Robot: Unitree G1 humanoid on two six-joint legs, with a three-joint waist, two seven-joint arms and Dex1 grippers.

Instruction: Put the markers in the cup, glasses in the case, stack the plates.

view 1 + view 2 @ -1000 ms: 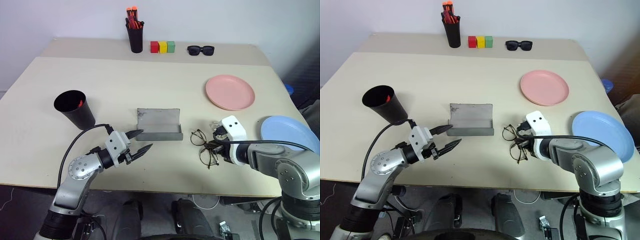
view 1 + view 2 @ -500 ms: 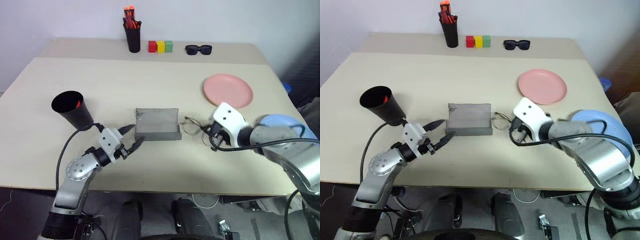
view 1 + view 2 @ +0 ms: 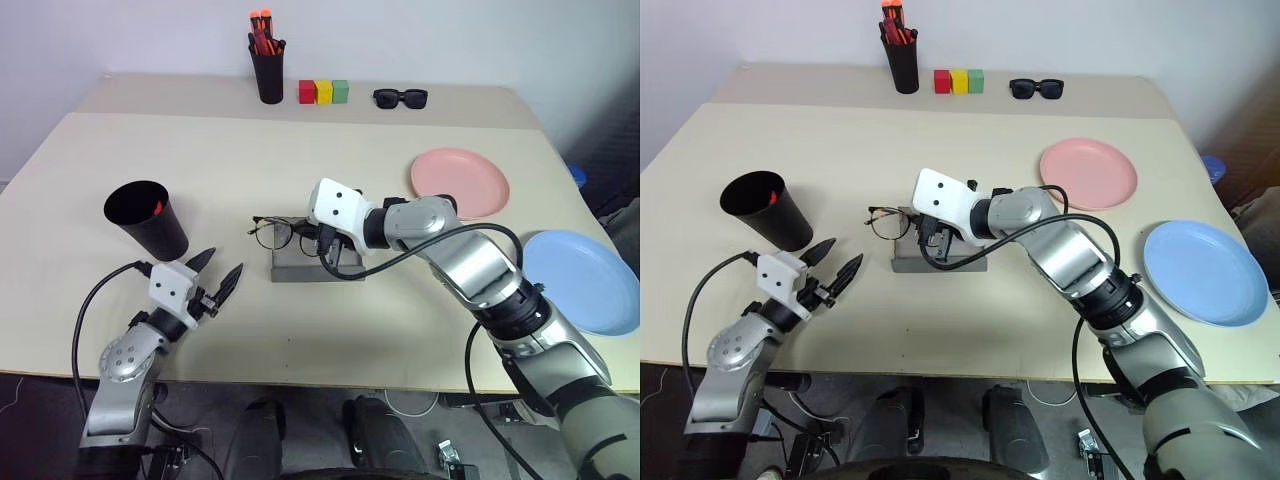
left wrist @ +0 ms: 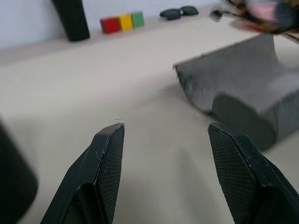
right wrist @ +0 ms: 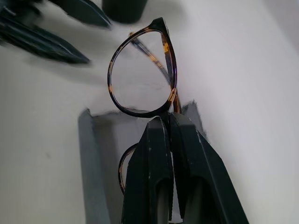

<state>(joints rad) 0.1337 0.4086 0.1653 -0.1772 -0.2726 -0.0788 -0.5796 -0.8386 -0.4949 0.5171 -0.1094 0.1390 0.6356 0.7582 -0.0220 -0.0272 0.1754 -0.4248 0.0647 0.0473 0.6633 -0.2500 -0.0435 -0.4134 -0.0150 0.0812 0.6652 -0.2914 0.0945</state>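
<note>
Right gripper (image 5: 170, 122) pinching glasses (image 3: 272, 233) tight, holding them over open case (image 3: 318, 262) (lid up). Left gripper (image 3: 218, 272) hanging parted, empty, beside case.

A pale beige table (image 3: 330, 160) filled most of the scene, with a raised strip along its far edge against a white wall (image 3: 450, 40). On that strip stood a narrow black pen pot (image 3: 269, 75) holding a bunch of orange-capped red markers (image 3: 262, 30). Just beside the pot sat three small blocks in a touching row: a red block (image 3: 308, 93), a yellow block (image 3: 324, 93) and a green block (image 3: 341, 92). Near them, farther along the strip, lay thick-framed black sunglasses (image 3: 400, 98), lenses facing the front of the table
</note>
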